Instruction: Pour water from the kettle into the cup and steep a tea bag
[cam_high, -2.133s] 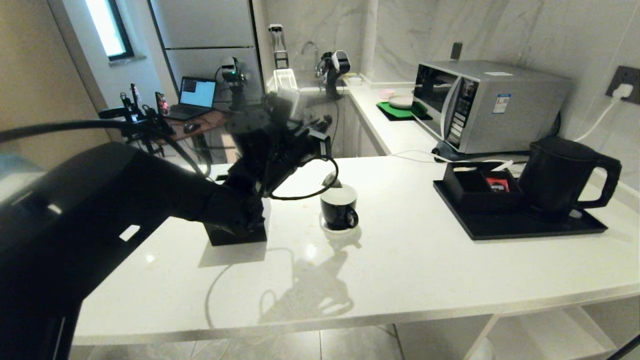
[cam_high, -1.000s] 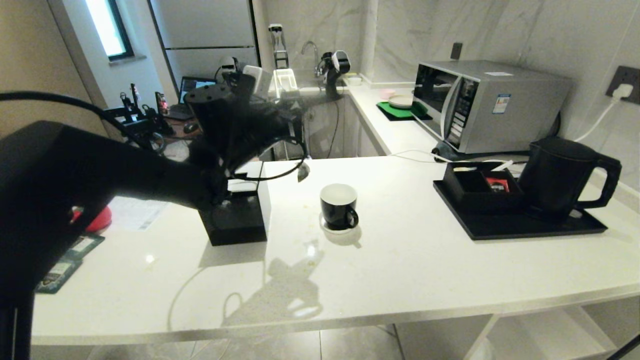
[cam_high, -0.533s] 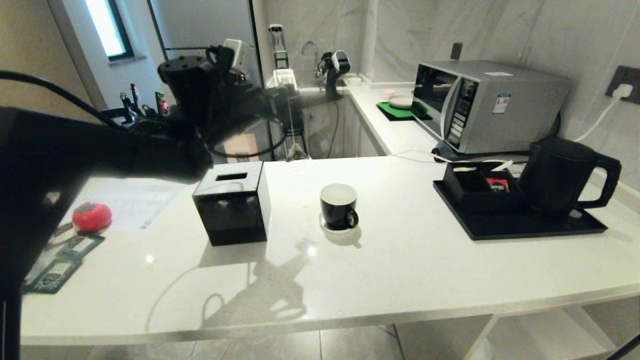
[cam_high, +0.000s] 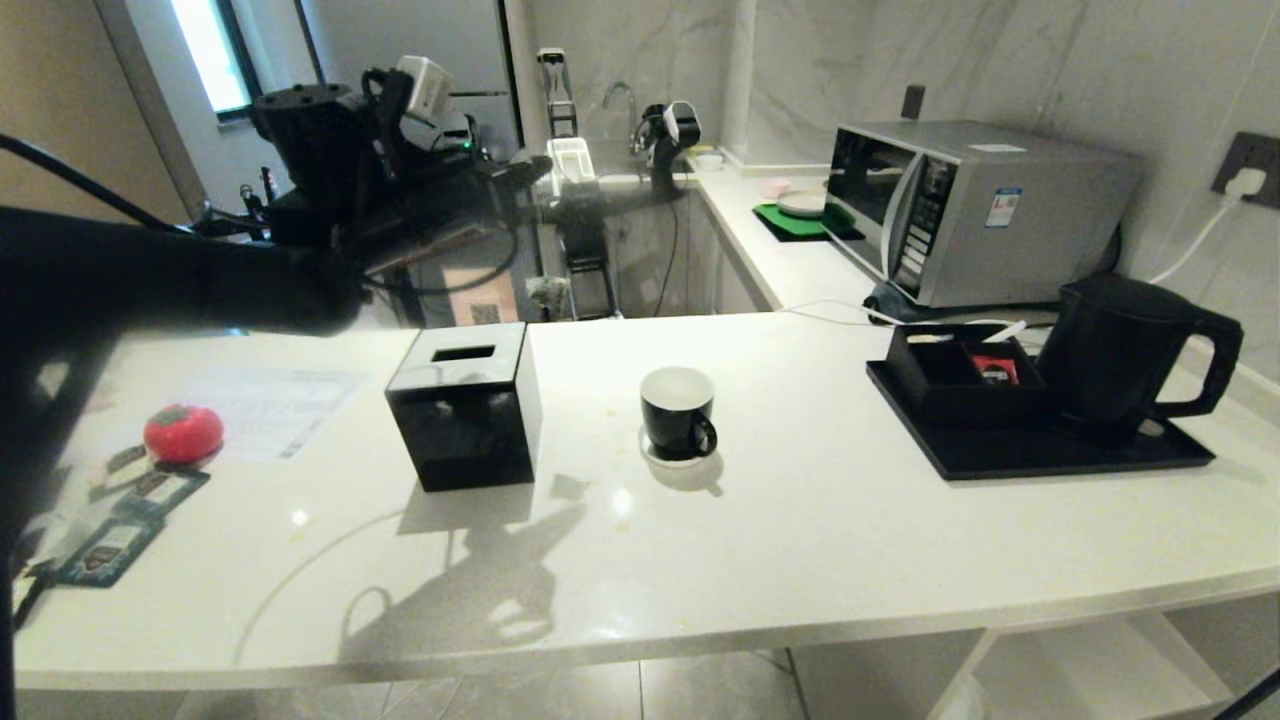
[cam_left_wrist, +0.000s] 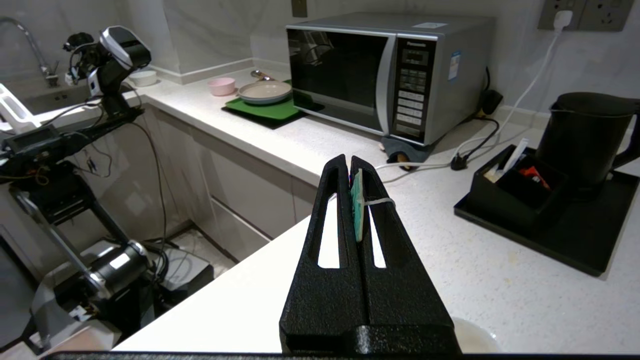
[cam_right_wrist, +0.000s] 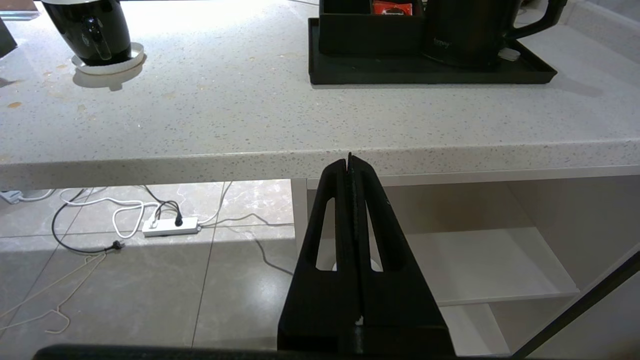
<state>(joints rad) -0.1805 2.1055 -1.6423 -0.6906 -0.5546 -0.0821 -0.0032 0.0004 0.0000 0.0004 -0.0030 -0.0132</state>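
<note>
The cup (cam_high: 678, 413), a small black mug with a white inside, stands upright on its white saucer (cam_high: 673, 452) on the white counter (cam_high: 800, 540), handle turned toward the front right. The black cube tissue box (cam_high: 464, 403) sits near the cup on its left. Well apart on the cup's right, the black tray (cam_high: 1030, 450) carries the tall black kettle (cam_high: 1125, 352), handle away from the cup, and an open black box (cam_high: 955, 380) holding a red packet (cam_high: 994, 371). Behind the tray is the silver microwave (cam_high: 975, 210).

The left gripper (cam_left_wrist: 350, 167) is raised high above the counter, to the left of the cup; its fingers are pressed together on a small green tag with white string (cam_left_wrist: 358, 205). The tea bag (cam_high: 548, 291) dangles blurred below it. The right gripper (cam_right_wrist: 349, 165), fingers together and empty, is held level in front of the counter's front edge.

Far left of the cup lie a red tomato-shaped ball (cam_high: 184, 432) and flat dark sachets (cam_high: 110, 540).
</note>
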